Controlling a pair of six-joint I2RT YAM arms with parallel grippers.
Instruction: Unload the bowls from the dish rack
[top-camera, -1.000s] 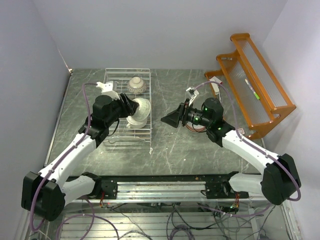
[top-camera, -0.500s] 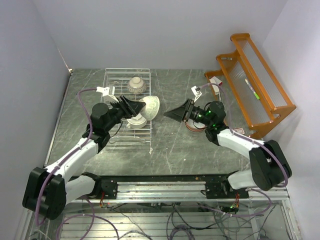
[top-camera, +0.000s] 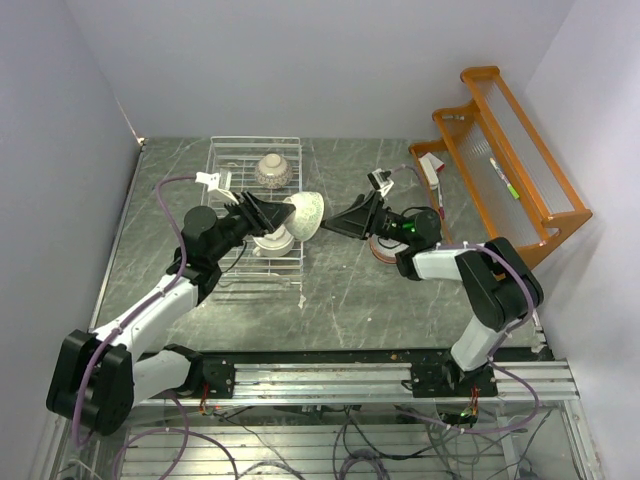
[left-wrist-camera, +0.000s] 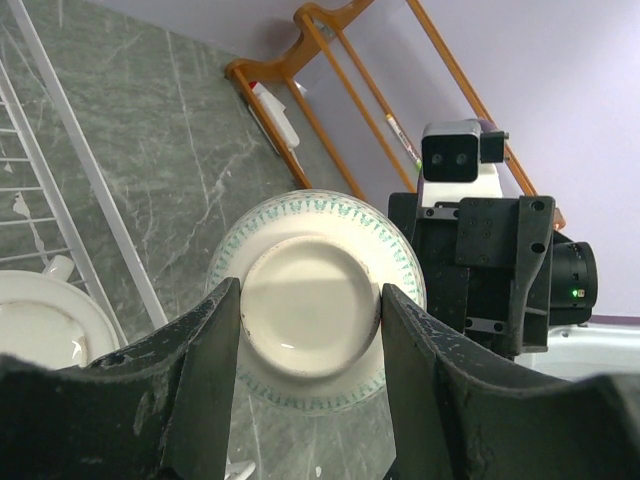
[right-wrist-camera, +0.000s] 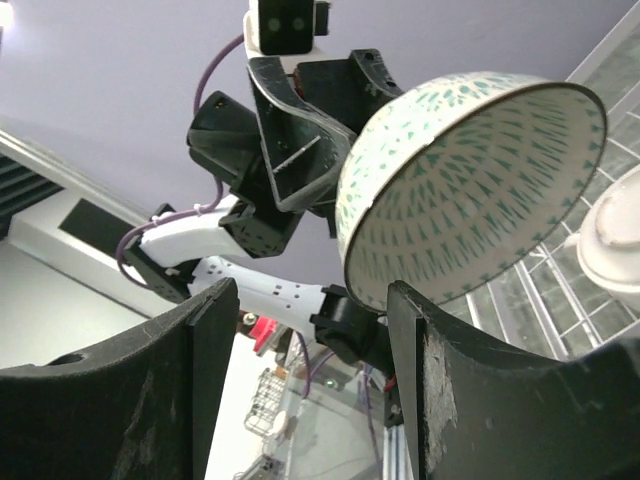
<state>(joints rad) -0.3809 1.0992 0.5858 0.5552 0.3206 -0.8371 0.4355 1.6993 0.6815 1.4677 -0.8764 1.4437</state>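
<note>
At wrist view, left fingers (left-wrist-camera: 200, 400) clamp bowl (left-wrist-camera: 312, 300) foot — right fingers (right-wrist-camera: 180, 400) apart, perhaps clear.

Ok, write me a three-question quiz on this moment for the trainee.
1. True or false: the left tool grips the green-patterned bowl by its foot ring.
2. The held bowl's mouth faces: A) the right tool; B) straight down; C) straight up.
3. How many bowls can be seen sitting in the dish rack?
Key: 1 true; 2 A; 3 two, a grey patterned bowl and a cream bowl.
</note>
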